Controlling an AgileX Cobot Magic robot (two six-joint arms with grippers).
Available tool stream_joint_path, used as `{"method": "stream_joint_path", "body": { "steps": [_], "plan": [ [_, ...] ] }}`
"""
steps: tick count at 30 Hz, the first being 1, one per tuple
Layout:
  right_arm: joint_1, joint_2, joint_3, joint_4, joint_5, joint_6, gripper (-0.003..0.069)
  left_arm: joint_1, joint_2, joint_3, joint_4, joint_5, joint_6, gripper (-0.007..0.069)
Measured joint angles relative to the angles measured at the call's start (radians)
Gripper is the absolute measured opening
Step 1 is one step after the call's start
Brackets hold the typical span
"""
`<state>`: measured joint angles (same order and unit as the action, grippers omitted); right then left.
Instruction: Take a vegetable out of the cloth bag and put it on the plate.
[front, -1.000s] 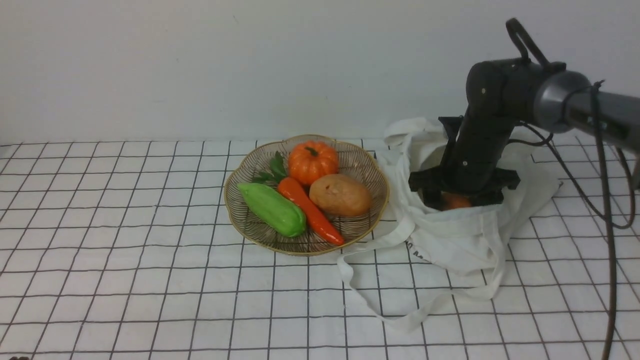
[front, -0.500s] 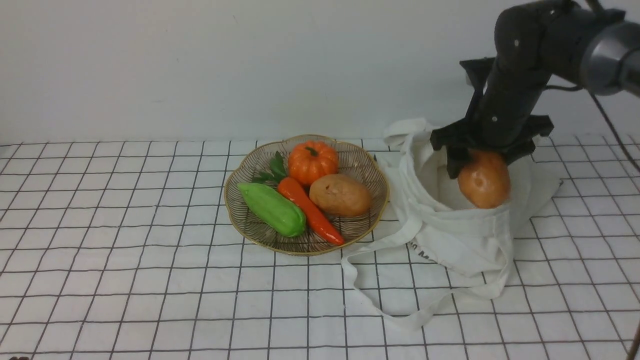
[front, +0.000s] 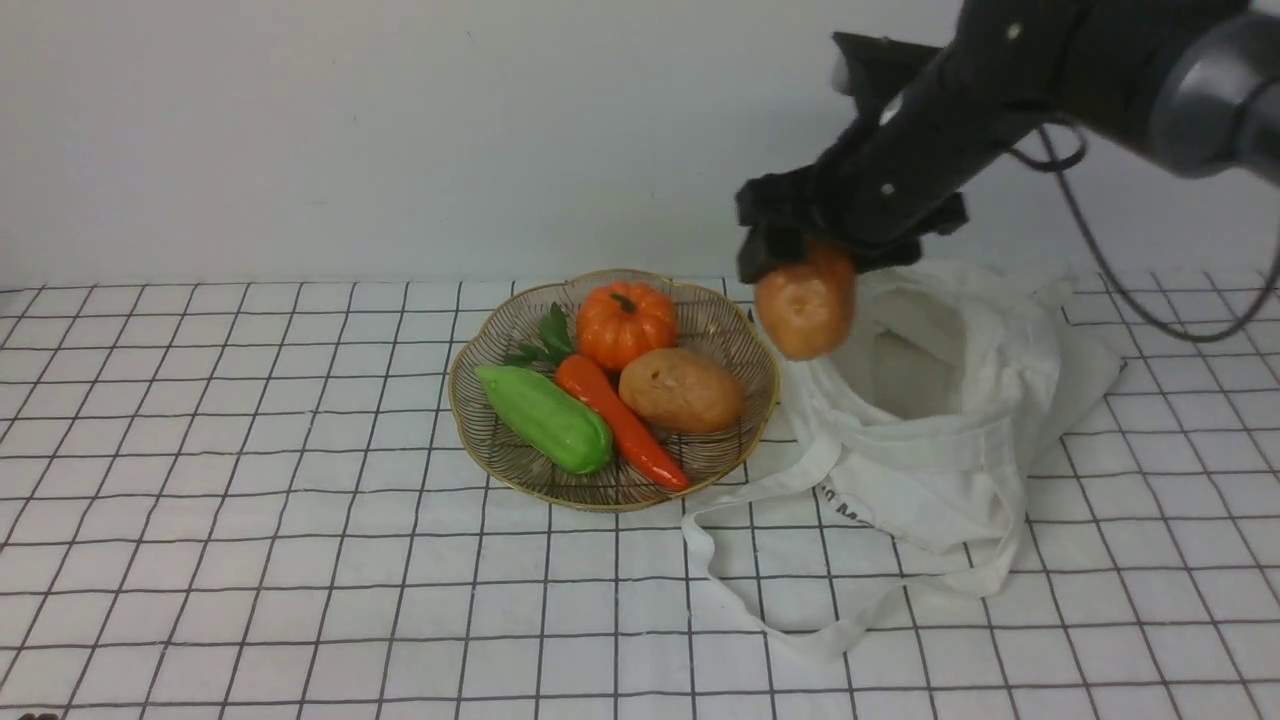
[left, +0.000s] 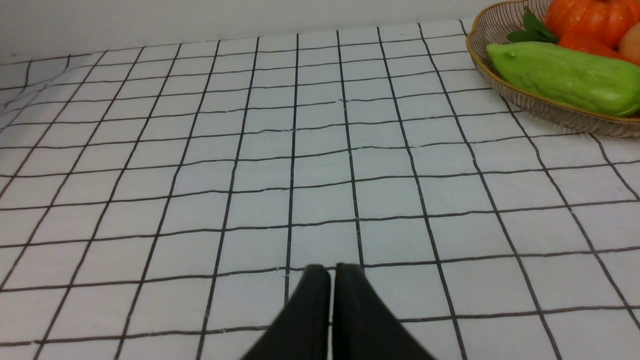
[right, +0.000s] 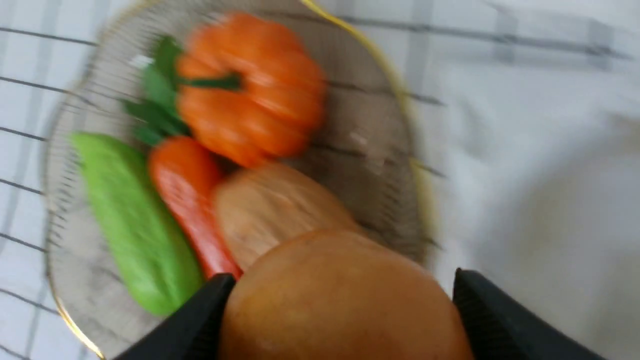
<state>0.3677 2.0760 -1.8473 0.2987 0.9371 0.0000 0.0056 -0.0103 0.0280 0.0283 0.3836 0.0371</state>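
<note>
**Vegetable (front: 805, 300) — held aloft beside the plate (front: 470, 425)**

Brownish-orange potato, clamped in the right claw (front: 803, 268), clear of the worktop (front: 250, 500), just past the plate's rim on the cloth bag (front: 930, 470) side. On the plate: pumpkin (front: 626, 322), carrot (front: 620, 420), green gourd (front: 545, 418), second potato (front: 682, 390). Left claw (left: 331, 274): jaws pressed together, empty.
</note>
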Motion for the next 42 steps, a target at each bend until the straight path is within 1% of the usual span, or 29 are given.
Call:
{"method": "stream_joint_path", "body": {
  "steps": [1,2,3,7,8,9,10,11,13,14,17,21,22,23,25,26,28,29,30,31,32,33,35,36,37,39,41,42],
  "plan": [
    [0.023,0.018,0.000,0.008,-0.051,-0.012,0.0489,0.000,0.000,0.000,0.000,0.000,0.000,-0.0008],
    [0.027,0.021,0.000,0.009,-0.051,-0.013,0.0489,0.000,0.000,0.000,0.000,0.000,0.000,-0.0008],
    [0.051,0.053,0.000,0.015,-0.120,-0.021,0.0489,0.000,0.000,0.000,0.000,0.000,0.000,-0.0008],
    [0.088,0.102,0.002,0.022,-0.228,-0.031,0.0493,0.000,0.000,0.000,0.000,0.000,0.000,-0.0008],
    [0.095,0.110,0.002,0.024,-0.249,-0.031,0.0508,0.000,0.000,0.000,0.000,0.000,0.000,-0.0008],
    [0.101,0.118,0.002,0.024,-0.270,-0.031,0.0544,0.000,0.000,0.000,0.000,0.000,0.000,-0.0008],
    [0.111,0.123,0.002,0.026,-0.284,-0.031,0.0595,0.000,0.000,0.000,0.000,0.000,0.000,-0.0008],
    [0.112,0.123,0.002,0.026,-0.285,-0.031,0.0603,0.000,0.000,0.000,0.000,0.000,0.000,-0.0008],
    [0.122,0.125,0.002,0.029,-0.288,-0.031,0.0664,0.000,0.000,0.000,0.000,0.000,0.000,-0.0008],
    [0.125,0.125,0.002,0.029,-0.289,-0.031,0.0676,0.000,0.000,0.000,0.000,0.000,0.000,-0.0008],
    [0.125,0.123,0.000,0.028,-0.280,-0.032,0.0689,0.000,0.000,0.000,0.000,0.000,0.000,-0.0008],
    [0.111,0.122,-0.056,-0.011,-0.159,-0.038,0.0687,0.000,0.000,0.000,0.000,0.000,0.000,-0.0008],
    [0.110,0.121,-0.061,-0.011,-0.159,-0.038,0.0686,0.000,0.000,0.000,0.000,0.000,0.000,-0.0008],
    [0.104,0.113,-0.114,-0.052,-0.069,-0.046,0.0666,0.000,0.000,0.000,0.000,0.000,0.000,-0.0008],
    [0.100,0.106,-0.155,-0.080,-0.016,-0.053,0.0643,0.000,0.000,0.000,0.000,0.000,0.000,-0.0008],
    [0.098,0.098,-0.201,-0.102,0.049,-0.059,0.0612,0.000,0.000,0.000,0.000,0.000,0.000,-0.0008],
    [0.097,0.085,-0.300,-0.153,0.196,-0.071,0.0524,0.000,0.000,0.000,0.000,0.000,0.000,-0.0008],
    [0.097,0.084,-0.309,-0.159,0.220,-0.071,0.0515,0.000,0.000,0.000,0.000,0.000,0.000,-0.0008],
    [0.097,0.082,-0.350,-0.175,0.262,-0.073,0.0469,0.000,0.000,0.000,0.000,0.000,0.000,-0.0008],
    [0.096,0.069,-0.393,-0.194,0.289,-0.074,0.0386,0.000,0.000,0.000,0.000,0.000,0.000,-0.0008],
    [0.095,0.055,-0.404,-0.204,0.298,-0.075,0.0328,0.000,0.000,0.000,0.000,0.000,0.000,-0.0008],
    [0.095,0.051,-0.405,-0.204,0.299,-0.075,0.0317,0.000,0.000,0.000,0.000,0.000,0.000,-0.0008],
    [0.090,-0.002,-0.398,-0.219,0.313,-0.075,0.0165,0.000,0.000,0.000,0.000,0.000,0.000,-0.0008],
    [0.090,-0.013,-0.390,-0.220,0.316,-0.075,0.0131,0.000,0.000,0.000,0.000,0.000,0.000,-0.0008],
    [0.088,-0.066,-0.361,-0.223,0.318,-0.075,0.0062,0.000,0.000,0.000,0.000,0.000,0.000,-0.0008],
    [0.088,-0.124,-0.308,-0.228,0.319,-0.075,0.0018,0.000,0.000,0.000,0.000,0.000,0.000,-0.0008],
    [0.088,-0.206,-0.237,-0.233,0.319,-0.075,-0.0001,0.000,0.000,0.000,0.000,0.000,0.000,-0.0008],
    [0.088,-0.301,-0.159,-0.239,0.319,-0.065,-0.0009,0.000,0.000,0.000,0.000,0.000,0.000,-0.0008]
  ]
}}
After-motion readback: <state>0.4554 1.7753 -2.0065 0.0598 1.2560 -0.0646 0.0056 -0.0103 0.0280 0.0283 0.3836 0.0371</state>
